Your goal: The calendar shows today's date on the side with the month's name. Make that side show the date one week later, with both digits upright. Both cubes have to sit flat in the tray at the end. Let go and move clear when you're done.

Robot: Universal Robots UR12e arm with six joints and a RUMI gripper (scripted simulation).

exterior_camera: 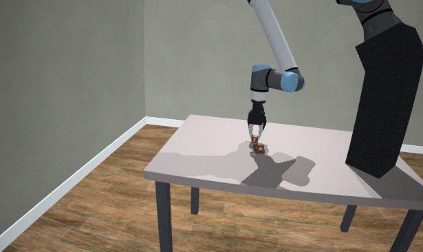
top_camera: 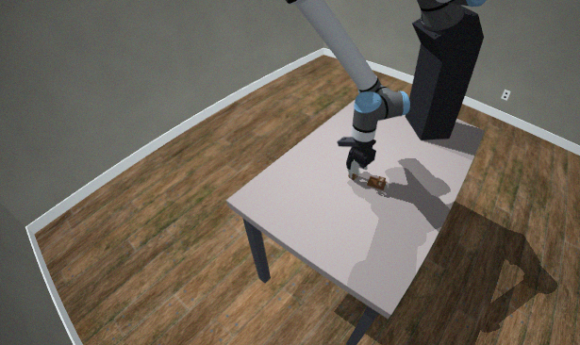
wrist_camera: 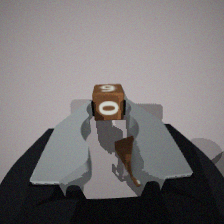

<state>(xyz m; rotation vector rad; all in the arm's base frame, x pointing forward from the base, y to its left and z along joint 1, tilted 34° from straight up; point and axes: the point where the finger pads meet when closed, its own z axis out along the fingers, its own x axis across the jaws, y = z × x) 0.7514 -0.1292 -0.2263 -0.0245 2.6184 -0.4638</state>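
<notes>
The fingers point(top_camera: 353, 172) point(exterior_camera: 255, 136) are clamped on the first cube point(top_camera: 354, 176) point(exterior_camera: 254, 139) point(wrist_camera: 108, 106), one pad against each side. Between them the wrist view shows a 0 on its near face and, foreshortened, a 6 or 9 above it; the exterior view catches what looks like a 7 on another face. The cube is outside the tray, on the worktop point(top_camera: 304, 207) point(exterior_camera: 208, 138) or just above it; I cannot tell which.

Just beside the fingers, a little beyond their grip, stands the calendar point(top_camera: 375, 184) point(exterior_camera: 258, 151) point(wrist_camera: 124, 147). Its tray seems to bear the second cube point(exterior_camera: 261, 147), whose digit is too small to read; the place for the first one is unfilled.

So one cube is out and in hand, probably for turning. Left to do: bring up the right digit, set the cube back flat, and change the second if the new date calls for it. The month's name and the date cannot be read, so neither target digit can be confirmed.
</notes>
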